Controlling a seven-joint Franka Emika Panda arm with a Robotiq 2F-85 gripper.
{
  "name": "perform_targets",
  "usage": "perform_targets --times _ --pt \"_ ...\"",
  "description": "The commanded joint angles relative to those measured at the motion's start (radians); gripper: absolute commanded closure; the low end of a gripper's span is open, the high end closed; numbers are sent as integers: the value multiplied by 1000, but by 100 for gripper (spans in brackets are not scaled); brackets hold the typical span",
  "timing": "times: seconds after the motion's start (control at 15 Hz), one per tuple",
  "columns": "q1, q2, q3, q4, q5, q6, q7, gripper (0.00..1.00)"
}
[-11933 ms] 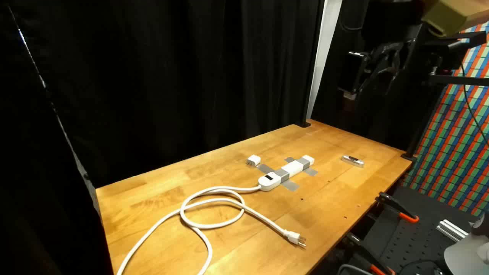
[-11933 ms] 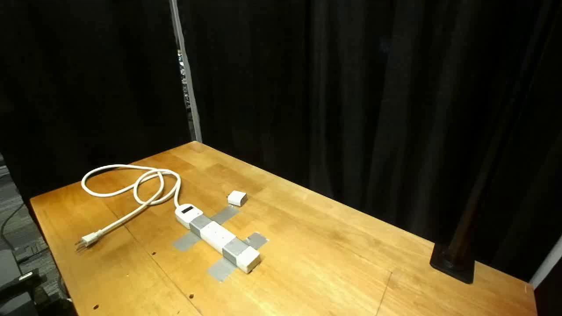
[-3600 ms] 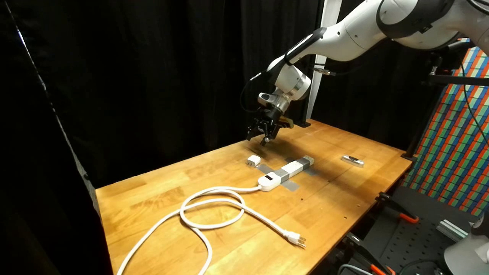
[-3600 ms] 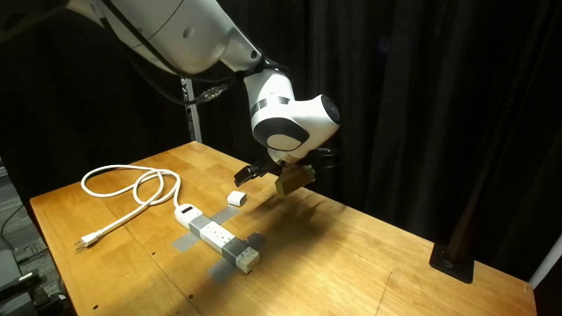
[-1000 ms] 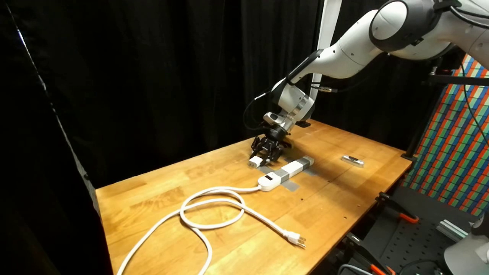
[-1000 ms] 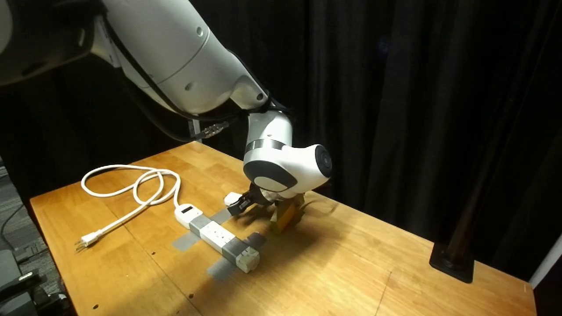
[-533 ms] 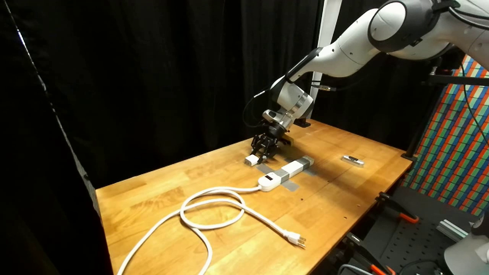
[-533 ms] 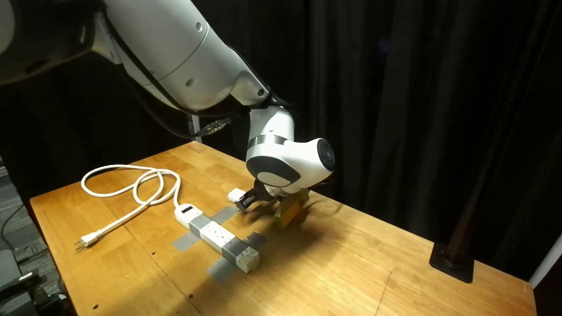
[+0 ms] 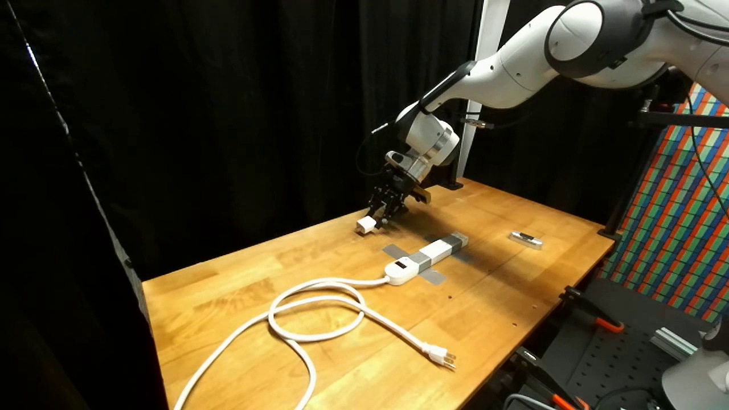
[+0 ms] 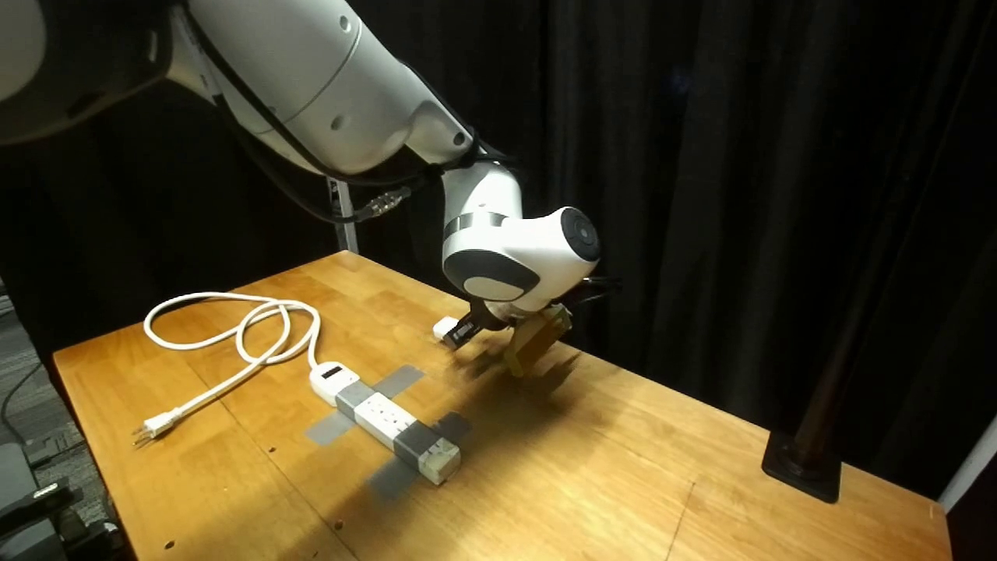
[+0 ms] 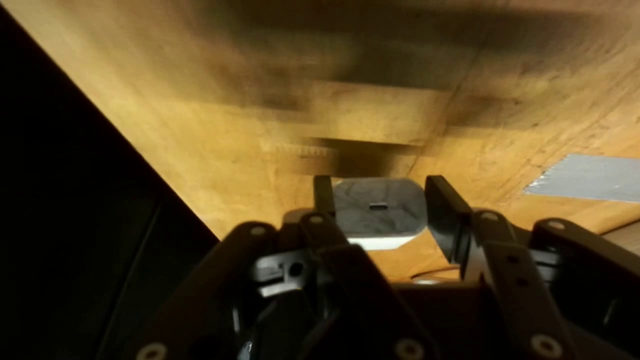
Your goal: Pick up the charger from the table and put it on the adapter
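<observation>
The charger [image 9: 366, 225], a small white block, is pinched between the two fingertips of my gripper [image 11: 380, 200]. In the wrist view its grey-looking end face with a slot faces the camera, and a pad lies against each side. It seems slightly raised off the table near the back edge, its prong side pointing away from the gripper. An exterior view shows the charger [image 10: 445, 327] partly covered by a black finger. The adapter [image 9: 435, 250] is a white bar taped flat to the table, apart from the gripper; its outlets [image 10: 383, 414] face up.
The adapter's white cable [image 9: 319, 339] loops over the table and ends in a plug [image 9: 437, 354]. A small dark-and-silver object [image 9: 525, 240] lies beyond the adapter. Black curtain [image 9: 256, 142] hangs along the back edge. Clamps [image 9: 592, 310] grip a table edge; a post base [image 10: 802, 467] stands opposite.
My gripper came down to the charger and closed around it. Over the last half second, gripper and charger have risen and shifted toward the curtain, away from the adapter.
</observation>
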Motion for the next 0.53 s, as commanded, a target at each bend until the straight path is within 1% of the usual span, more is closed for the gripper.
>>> perform_targets --times 0.0,0.13,0.27,0.4,0.47 --pt "40 -40 -34 -4 -44 65 40 77" --pt "61 -68 -50 -21 -92 139 43 77" --pt "90 -109 -74 -47 -173 214 84 77" --pt "103 -160 -80 -86 -256 295 115 77" --pt "118 -192 -97 -107 -314 318 168 77"
